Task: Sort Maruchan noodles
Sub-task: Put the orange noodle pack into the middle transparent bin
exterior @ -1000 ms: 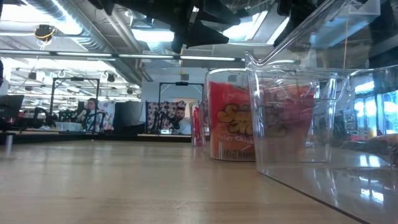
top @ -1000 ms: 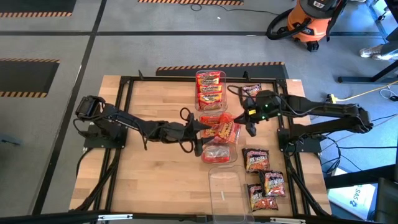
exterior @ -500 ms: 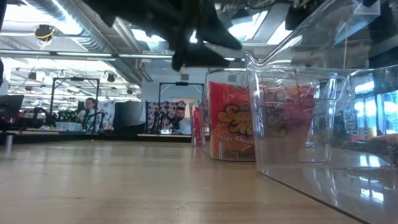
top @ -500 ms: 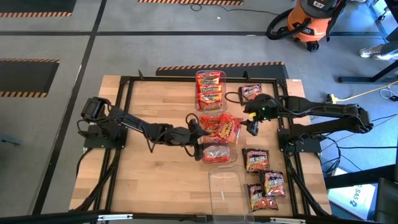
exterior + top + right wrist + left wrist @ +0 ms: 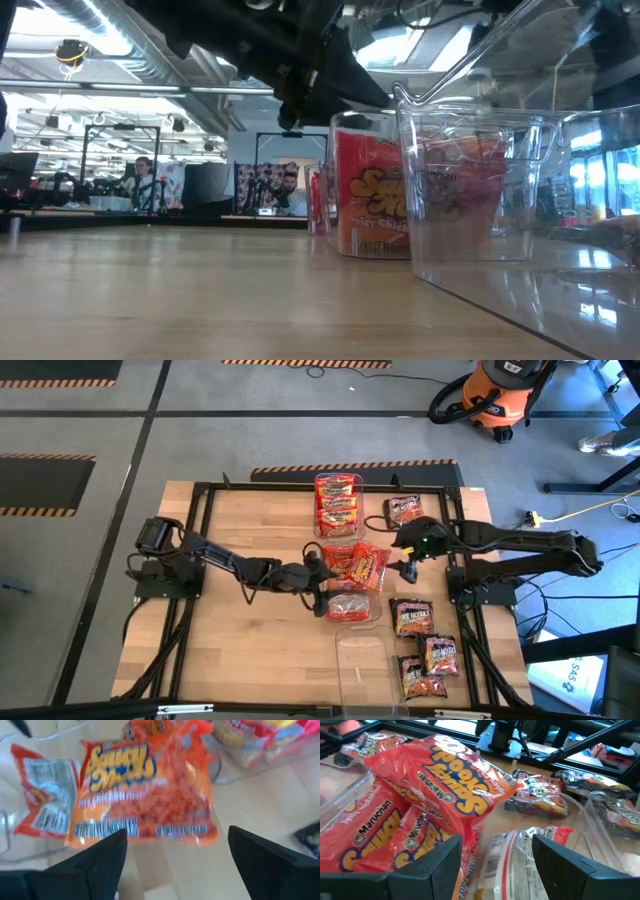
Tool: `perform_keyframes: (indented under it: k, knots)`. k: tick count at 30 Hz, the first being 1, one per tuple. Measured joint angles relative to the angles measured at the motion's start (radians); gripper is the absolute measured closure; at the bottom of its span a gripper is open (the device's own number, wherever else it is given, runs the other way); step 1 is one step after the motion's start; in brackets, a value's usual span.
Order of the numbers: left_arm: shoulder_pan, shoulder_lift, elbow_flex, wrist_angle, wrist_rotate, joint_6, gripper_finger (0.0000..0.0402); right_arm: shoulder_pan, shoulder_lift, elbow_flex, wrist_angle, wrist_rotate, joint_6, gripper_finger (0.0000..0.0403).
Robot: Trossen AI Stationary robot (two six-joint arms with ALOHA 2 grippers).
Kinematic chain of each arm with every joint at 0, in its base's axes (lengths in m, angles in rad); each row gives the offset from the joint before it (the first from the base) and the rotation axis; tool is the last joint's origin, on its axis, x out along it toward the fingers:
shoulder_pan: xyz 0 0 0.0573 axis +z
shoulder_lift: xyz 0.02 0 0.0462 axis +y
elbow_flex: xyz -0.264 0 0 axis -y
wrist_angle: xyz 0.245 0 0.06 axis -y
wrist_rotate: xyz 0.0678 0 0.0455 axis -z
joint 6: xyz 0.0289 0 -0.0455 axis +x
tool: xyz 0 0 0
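Note:
Maruchan noodles lie sorted down the table's middle. Red-yellow packets fill the far clear bin (image 5: 338, 503), and orange-red packets (image 5: 355, 563) are heaped in the middle bin. One packet (image 5: 350, 605) lies at that bin's near end. An orange packet (image 5: 145, 790) tops the heap, below and ahead of my right gripper (image 5: 175, 840). That gripper (image 5: 408, 567) hangs open at the heap's right side. My left gripper (image 5: 318, 575) is open at the heap's left side, and the orange packets (image 5: 445, 775) lie just beyond its fingers. Dark packets (image 5: 411, 617) rest flat on the table at the right.
An empty clear bin (image 5: 362, 665) stands at the near edge, large in the low view (image 5: 500, 180). One dark packet (image 5: 404, 509) lies at the far right, three more (image 5: 441, 654) at the near right. The black frame rails (image 5: 200, 490) border the wooden table.
My right gripper has opened and sunk a little. The orange packet it carried now lies on top of the heap in the middle bin. My left gripper has come down at the heap's left side, staying open.

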Motion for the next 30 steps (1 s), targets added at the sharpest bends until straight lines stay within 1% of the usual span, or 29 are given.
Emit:
perform_keyframes:
  k: [3,5,9,12,17,19,22,30]
  knots:
    - [0.014,0.021,-0.001,0.009,0.025,0.0,0.0168,-0.035,-0.056,-0.042,0.015,-0.007,0.024,0.0086]
    - [0.023,0.044,0.0,0.044,0.05,0.0,0.0168,-0.07,-0.097,-0.087,0.041,-0.021,0.054,0.0088]
    - [0.03,0.061,-0.001,0.042,0.052,-0.002,0.0168,-0.123,-0.169,-0.185,0.123,-0.154,0.183,0.0088]
    - [0.032,0.061,-0.001,0.049,0.051,0.011,0.0168,-0.126,-0.196,-0.249,0.186,-0.243,0.268,0.0088]
    - [0.038,0.057,-0.001,0.063,0.051,0.034,0.0168,-0.126,-0.194,-0.356,0.359,-0.335,0.371,0.0088]
    - [0.044,0.057,-0.001,0.063,0.051,0.034,0.0168,-0.126,-0.183,-0.394,0.448,-0.351,0.415,0.0088]
    - [0.056,0.057,-0.001,0.081,0.051,0.034,0.0168,-0.126,-0.173,-0.424,0.528,-0.355,0.445,0.0088]
    - [0.117,0.057,0.048,0.069,0.038,0.034,0.0168,-0.126,-0.174,-0.428,0.578,-0.355,0.448,0.0088]
